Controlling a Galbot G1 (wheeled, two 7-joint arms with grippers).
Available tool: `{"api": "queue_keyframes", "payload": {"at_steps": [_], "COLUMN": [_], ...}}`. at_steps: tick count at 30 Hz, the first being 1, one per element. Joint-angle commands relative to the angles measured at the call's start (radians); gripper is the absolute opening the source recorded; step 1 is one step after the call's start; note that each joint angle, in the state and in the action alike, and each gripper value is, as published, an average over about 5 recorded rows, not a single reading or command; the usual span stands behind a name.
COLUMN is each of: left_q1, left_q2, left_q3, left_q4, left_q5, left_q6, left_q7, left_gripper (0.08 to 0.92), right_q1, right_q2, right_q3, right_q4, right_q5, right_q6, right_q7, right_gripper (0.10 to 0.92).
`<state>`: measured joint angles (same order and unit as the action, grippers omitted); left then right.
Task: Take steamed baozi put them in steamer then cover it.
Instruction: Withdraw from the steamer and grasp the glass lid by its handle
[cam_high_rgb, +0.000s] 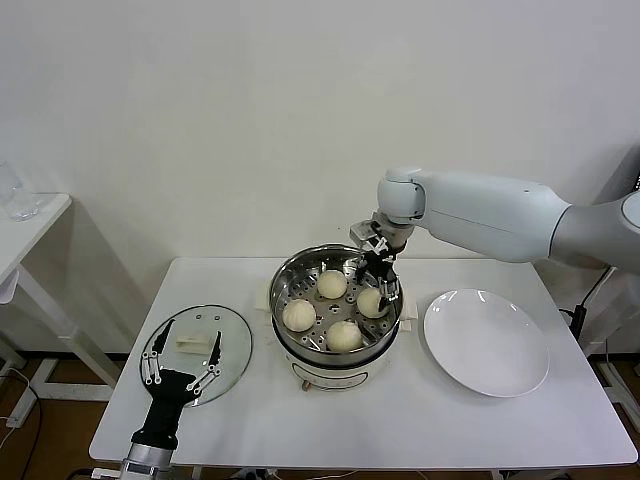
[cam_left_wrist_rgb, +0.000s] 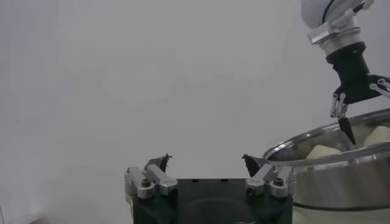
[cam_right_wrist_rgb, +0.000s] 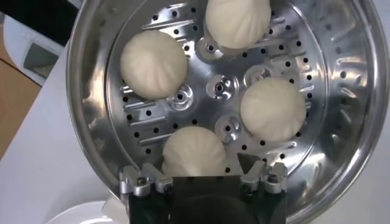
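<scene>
The steamer (cam_high_rgb: 287, 283) stands mid-table on its white base, and several baozi (cam_high_rgb: 298, 315) rest on its perforated tray. My right gripper (cam_high_rgb: 381, 283) hangs open just over the baozi (cam_high_rgb: 370, 301) nearest the steamer's right wall, holding nothing. In the right wrist view the tray (cam_right_wrist_rgb: 222, 85) fills the frame, and the open right gripper (cam_right_wrist_rgb: 195, 161) straddles one baozi (cam_right_wrist_rgb: 194, 149). The cover (cam_high_rgb: 236, 345), a glass lid with a cream handle (cam_high_rgb: 197, 340), lies flat on the table at the left. My left gripper (cam_high_rgb: 183, 362) hovers open above the cover; the left wrist view shows it (cam_left_wrist_rgb: 206, 158) empty.
A white plate (cam_high_rgb: 487, 342) sits bare to the right of the steamer. A second white table (cam_high_rgb: 30, 225) with a clear container stands at the far left. In the left wrist view the steamer wall (cam_left_wrist_rgb: 341, 182) and the right gripper (cam_left_wrist_rgb: 356, 100) appear beyond my left fingers.
</scene>
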<state>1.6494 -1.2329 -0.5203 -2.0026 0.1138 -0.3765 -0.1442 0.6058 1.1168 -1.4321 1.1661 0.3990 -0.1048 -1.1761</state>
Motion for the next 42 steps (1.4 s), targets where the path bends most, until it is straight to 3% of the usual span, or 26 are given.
{"api": "queue_keyframes", "payload": {"at_steps": [1, 3, 9, 12, 15, 20, 30, 42], "left_q1": [-0.014, -0.022, -0.055, -0.072, -0.081, -0.085, -0.094, -0.109], "left_q2": [0.000, 0.002, 0.018, 0.023, 0.024, 0.023, 0.042, 0.075], "left_q3": [0.001, -0.002, -0.013, -0.014, -0.014, -0.013, -0.078, -0.129], "left_q4": [0.000, -0.002, -0.005, -0.012, -0.015, -0.007, 0.072, 0.312], "left_q5": [0.035, 0.057, 0.147, 0.183, 0.228, 0.300, 0.557, 0.953], "left_q6": [0.009, 0.014, 0.048, 0.085, 0.111, 0.133, 0.103, 0.130], "left_q7": [-0.009, -0.016, -0.060, -0.085, -0.101, -0.129, -0.117, -0.088], "left_gripper": [0.823, 0.823, 0.823, 0.823, 0.823, 0.823, 0.823, 0.823], "right_q1": [-0.023, -0.044, -0.212, -0.388, -0.616, -0.991, -1.599, -1.911], "right_q2": [-0.182, -0.249, -0.424, -0.471, -0.492, -0.478, -0.307, -0.098], "right_q3": [0.196, 0.235, 0.350, 0.529, 0.763, 1.163, 1.813, 2.011], "right_q4": [0.169, 0.219, 0.336, 0.352, 0.362, 0.374, 0.374, 0.384], "right_q5": [0.121, 0.176, 0.214, 0.204, 0.198, 0.171, 0.057, 0.001], "right_q6": [0.044, 0.097, 0.283, 0.343, 0.388, 0.422, 0.438, 0.488], "right_q7": [0.149, 0.326, 1.106, 1.334, 1.464, 1.522, 1.464, 1.386], "right_gripper": [0.823, 0.823, 0.823, 0.823, 0.823, 0.823, 0.823, 0.823]}}
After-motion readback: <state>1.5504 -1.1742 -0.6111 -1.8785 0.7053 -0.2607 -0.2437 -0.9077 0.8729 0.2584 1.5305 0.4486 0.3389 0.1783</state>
